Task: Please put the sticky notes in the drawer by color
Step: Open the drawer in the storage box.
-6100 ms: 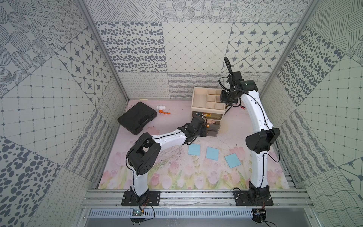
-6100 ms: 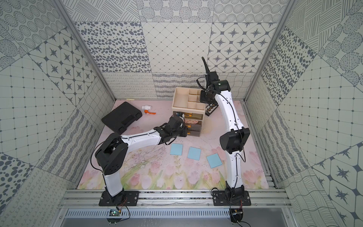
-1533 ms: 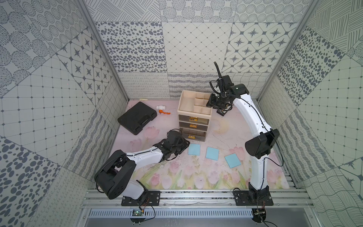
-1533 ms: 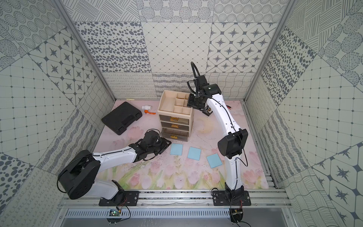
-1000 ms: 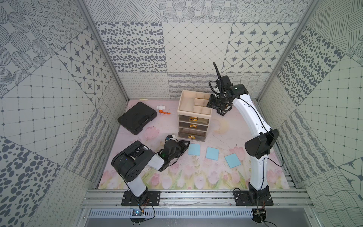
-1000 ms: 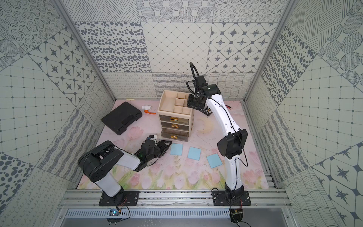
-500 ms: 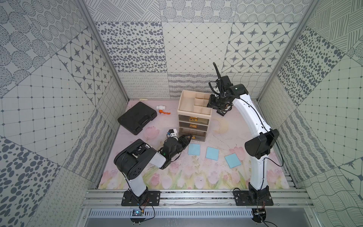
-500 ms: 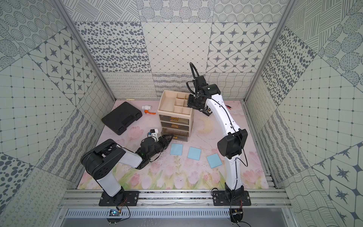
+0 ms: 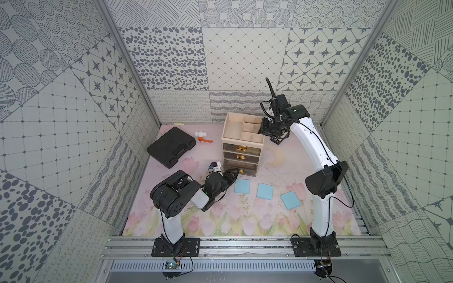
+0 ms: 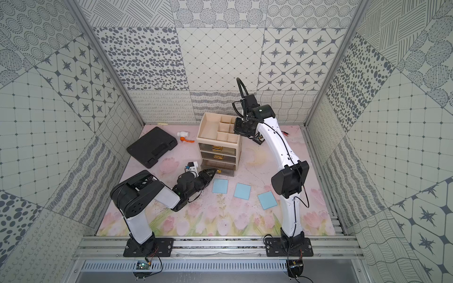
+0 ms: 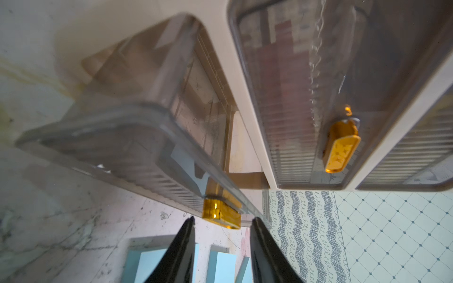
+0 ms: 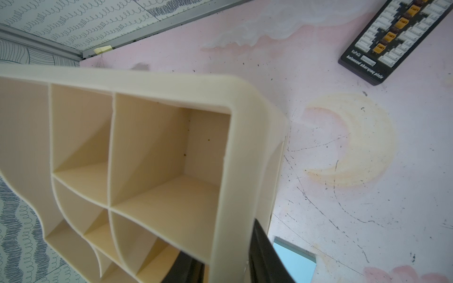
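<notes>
Top views are both taken from the rail side, so the mat (image 9: 220, 220) is met first. Three blue notes (image 9: 265, 191) are laid flat on it in a loose row, apart from one another; no pink or yellow ones are seen there. Just beside the end note (image 9: 242, 186) the left gripper (image 9: 234, 171) is held low, jaws apart on either side of the gold handle (image 11: 220, 213) of the bottom drawer (image 11: 117, 137), not closed on it; that drawer stands partly out of the cabinet (image 9: 241, 154). The handle is judged to be sought so that the drawer can be drawn wider for the blue notes. The end note lies close before the drawer front and might be overrun. Farther back, the right gripper (image 12: 220, 245) is clamped across the cabinet's top rim at a corner, one jaw inside, one outside, presumably so that the light cabinet is not dragged along. A black board (image 12: 392, 36) lies near behind it; a black case (image 9: 170, 147) and a white-and-orange part (image 9: 203, 136) are set well apart toward the back, and nothing is blocked by them.
</notes>
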`<state>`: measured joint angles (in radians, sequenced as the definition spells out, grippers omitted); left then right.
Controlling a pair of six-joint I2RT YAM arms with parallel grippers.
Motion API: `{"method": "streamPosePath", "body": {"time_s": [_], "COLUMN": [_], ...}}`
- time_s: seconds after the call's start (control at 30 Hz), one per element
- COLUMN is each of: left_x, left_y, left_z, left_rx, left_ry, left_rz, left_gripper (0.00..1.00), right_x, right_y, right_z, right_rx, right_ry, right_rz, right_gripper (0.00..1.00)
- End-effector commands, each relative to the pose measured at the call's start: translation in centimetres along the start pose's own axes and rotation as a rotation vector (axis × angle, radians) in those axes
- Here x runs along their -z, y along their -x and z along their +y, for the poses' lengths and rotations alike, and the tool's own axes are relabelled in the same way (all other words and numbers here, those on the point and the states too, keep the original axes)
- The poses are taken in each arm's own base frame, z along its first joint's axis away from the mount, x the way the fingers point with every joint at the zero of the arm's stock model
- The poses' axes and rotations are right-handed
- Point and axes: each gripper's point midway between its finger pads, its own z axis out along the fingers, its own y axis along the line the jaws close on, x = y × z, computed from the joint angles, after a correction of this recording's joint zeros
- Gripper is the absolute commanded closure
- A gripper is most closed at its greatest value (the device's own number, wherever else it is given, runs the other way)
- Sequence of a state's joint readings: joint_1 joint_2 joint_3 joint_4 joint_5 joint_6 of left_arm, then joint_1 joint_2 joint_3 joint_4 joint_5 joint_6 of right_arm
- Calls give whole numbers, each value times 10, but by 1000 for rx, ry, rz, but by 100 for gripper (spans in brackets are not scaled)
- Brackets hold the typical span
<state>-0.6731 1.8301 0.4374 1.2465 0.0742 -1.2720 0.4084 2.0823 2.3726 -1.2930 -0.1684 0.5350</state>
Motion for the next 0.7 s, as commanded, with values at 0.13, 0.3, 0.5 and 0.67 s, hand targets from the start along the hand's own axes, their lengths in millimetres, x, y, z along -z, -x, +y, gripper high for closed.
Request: {"method": "streamPosePath", "body": {"time_s": [0.13,0.3,0.5,0.67], "left_x": [1,-1,-2,-5], "left_y": [12,11,14,14], "left_z": [-10,-4,-10,-11], "left_rx": [-30,-31,-54,-51], "left_ry": [-69,-64,-77,-82], "left_rz": [-71,-71,-84,-78], "left_gripper": [66,66,65,65], "right_x": [-11,-13,-11,-12], "right_y": [0,-3,-2,-5], "right_z": [5,3,4,5], "right_rx": [16,16,18,19], "right_ry": [20,19,22,28], "right_rz": [2,11,4,13], "right_gripper": [69,69,69,70]}}
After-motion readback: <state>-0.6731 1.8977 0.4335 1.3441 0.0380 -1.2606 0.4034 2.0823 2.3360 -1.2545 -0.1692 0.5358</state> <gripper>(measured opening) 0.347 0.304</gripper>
